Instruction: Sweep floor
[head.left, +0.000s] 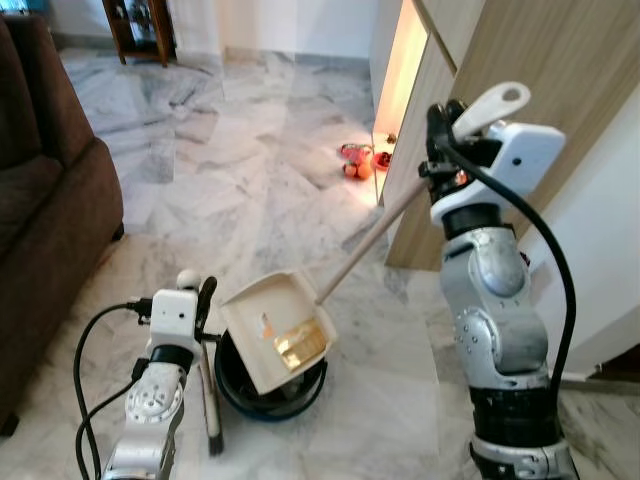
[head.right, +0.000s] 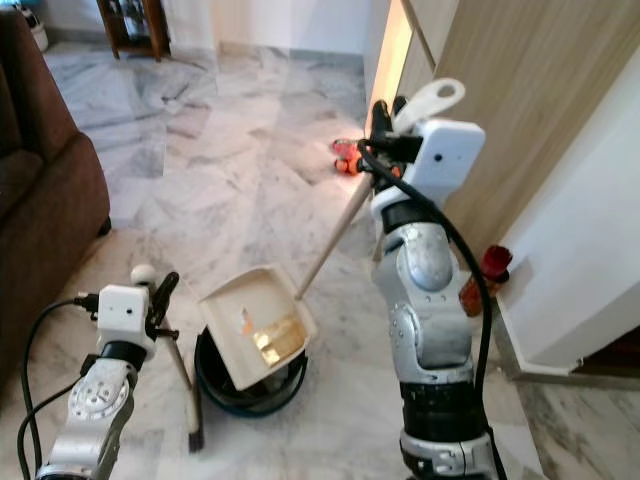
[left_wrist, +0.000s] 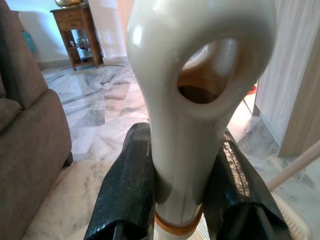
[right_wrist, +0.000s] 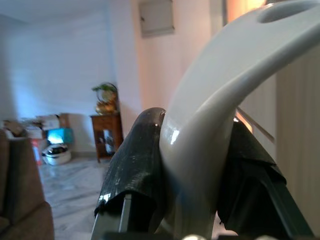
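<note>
— Dustpan (head.left: 275, 332) first: where is it?

— Cream-coloured, tilted over a black round bin (head.left: 268, 392) on the marble floor (head.left: 250, 170), at about 6 o'clock in the left eye view, its mouth tipped down toward the bin. Yellowish bits lie inside the pan near its lower edge. Its long pale handle (head.left: 368, 243) runs up toward 2 o'clock.

— Who holds that handle?

— The right gripper (right_wrist: 192, 165). In the right wrist view its two black fingers (right_wrist: 134, 175) are clamped on either side of the white looped end of the handle. In the head views the right arm stands raised at about 3 o'clock, beside a wooden panel (head.left: 500, 60).

— And the left gripper?

— The left gripper (left_wrist: 185, 185) is closed on a second white handle with a hanging hole at its top, the broom (head.left: 208, 385). The left wrist view shows both fingers (left_wrist: 127, 185) pressed against the shaft, just above an orange ring. In the left eye view the arm sits at about 7 o'clock, and the thin broom shaft drops from the gripper to the floor just beside the bin, on its 9 o'clock side.

— What else is around?

— A brown sofa (head.left: 45, 190) fills the 9 o'clock side. A wooden side table (head.left: 140, 30) stands at 11 o'clock, far back. Small red and orange things (head.left: 360, 160) lie on the floor at about 1 o'clock, near a lit gap beside the panel; I cannot tell what they are. Another red object (head.right: 492, 265) sits by the white wall at 3 o'clock in the right eye view.
</note>
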